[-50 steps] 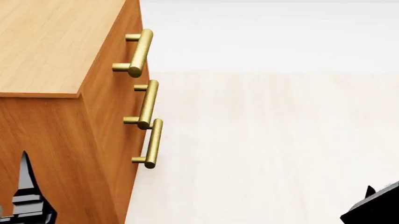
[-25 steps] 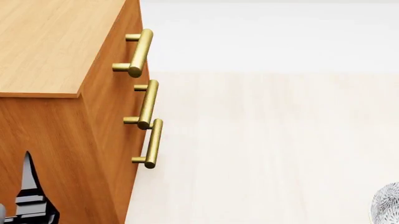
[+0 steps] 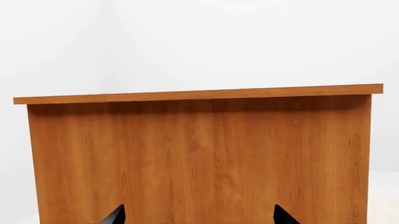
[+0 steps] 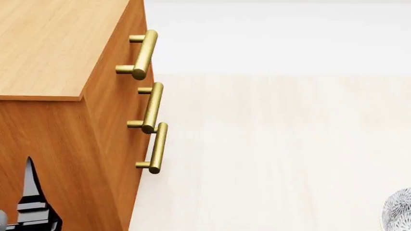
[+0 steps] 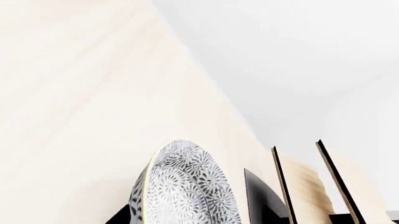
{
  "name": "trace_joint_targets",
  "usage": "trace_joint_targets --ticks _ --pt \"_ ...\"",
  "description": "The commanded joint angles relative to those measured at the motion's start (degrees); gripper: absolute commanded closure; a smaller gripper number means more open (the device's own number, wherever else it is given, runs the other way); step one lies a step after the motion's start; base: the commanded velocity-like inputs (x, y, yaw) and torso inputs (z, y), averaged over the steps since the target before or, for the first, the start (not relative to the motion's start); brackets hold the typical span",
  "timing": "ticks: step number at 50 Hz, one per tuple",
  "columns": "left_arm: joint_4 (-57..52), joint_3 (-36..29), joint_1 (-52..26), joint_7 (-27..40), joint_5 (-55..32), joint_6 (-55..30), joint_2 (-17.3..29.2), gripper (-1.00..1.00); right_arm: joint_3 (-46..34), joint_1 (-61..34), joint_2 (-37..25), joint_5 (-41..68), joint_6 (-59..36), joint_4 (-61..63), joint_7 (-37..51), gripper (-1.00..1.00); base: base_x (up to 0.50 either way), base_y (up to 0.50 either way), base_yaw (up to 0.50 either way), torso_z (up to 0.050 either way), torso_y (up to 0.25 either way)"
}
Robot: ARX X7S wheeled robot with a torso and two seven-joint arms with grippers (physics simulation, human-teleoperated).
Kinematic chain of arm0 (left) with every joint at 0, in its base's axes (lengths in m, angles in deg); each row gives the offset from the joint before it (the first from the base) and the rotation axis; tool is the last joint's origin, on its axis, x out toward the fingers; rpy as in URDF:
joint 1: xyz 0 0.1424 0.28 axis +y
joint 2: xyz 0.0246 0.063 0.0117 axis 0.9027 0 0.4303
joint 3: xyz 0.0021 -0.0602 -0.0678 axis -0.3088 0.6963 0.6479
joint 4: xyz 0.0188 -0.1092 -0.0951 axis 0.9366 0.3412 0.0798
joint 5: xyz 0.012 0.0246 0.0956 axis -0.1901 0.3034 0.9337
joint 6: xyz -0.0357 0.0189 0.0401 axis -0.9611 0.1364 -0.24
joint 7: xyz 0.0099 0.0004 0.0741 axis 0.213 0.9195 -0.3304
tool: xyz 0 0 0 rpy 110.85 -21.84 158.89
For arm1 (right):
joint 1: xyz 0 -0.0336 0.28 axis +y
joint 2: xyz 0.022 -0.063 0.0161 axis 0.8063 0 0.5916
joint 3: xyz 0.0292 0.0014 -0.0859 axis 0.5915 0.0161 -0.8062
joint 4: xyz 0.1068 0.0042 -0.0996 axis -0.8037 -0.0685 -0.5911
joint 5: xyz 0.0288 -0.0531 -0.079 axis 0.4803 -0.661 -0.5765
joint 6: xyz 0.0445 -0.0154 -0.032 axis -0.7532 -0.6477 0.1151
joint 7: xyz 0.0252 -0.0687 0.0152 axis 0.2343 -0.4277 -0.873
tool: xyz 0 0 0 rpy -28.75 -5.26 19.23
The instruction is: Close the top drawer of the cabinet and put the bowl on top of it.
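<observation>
The cabinet (image 4: pixel 51 43) fills the left of the head view, with three brass handles down its front. The top drawer (image 4: pixel 142 54) carries the uppermost handle, and its front looks level with the two below. My left gripper (image 3: pixel 198 218) is open, its fingertips (image 3: pixel 115 215) wide apart, facing the cabinet's plain side panel (image 3: pixel 199 154); one finger (image 4: pixel 31 202) shows low beside that side. The bowl (image 5: pixel 187 186), white with a dark leaf pattern, stands on edge between the fingers of my right gripper (image 5: pixel 187 209), which is open around it. Its rim (image 4: pixel 398 211) peeks in at the lower right corner.
Pale wood floor (image 4: pixel 270 144) stretches right of the cabinet to a white wall. Beyond the bowl in the right wrist view stand thin dark-edged pale wood panels (image 5: pixel 283 186) of a shelf structure.
In the head view the black right gripper part at the lower right corner has given way to the bowl's patterned rim. The left finger has shifted slightly right and down.
</observation>
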Motion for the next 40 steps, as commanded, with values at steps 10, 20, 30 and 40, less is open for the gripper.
trace_joint_targets --ticks 10,20,30,40 --pt "0.89 -0.94 -0.23 0.32 0.25 0.51 0.1 -1.0 -2.59 4.02 3.0 -0.28 4.61 -5.06 0.91 -1.0 0.0 0.0 0.0 0.0 0.0" --pt "1.77 -1.15 -0.3 0.39 0.26 1.12 0.14 -1.0 -2.98 4.96 3.65 -0.03 6.03 -6.85 1.02 -1.0 0.0 0.0 0.0 0.0 0.0" --pt "1.61 -1.65 -0.66 0.71 0.31 0.6 0.18 -1.0 -3.59 6.45 5.21 0.23 8.42 -9.83 1.11 -1.0 0.0 0.0 0.0 0.0 0.0" --pt "1.59 -1.91 -0.72 1.1 0.4 0.44 0.23 -1.0 -4.38 8.21 7.26 0.05 10.74 -12.94 0.88 -1.0 0.0 0.0 0.0 0.0 0.0"
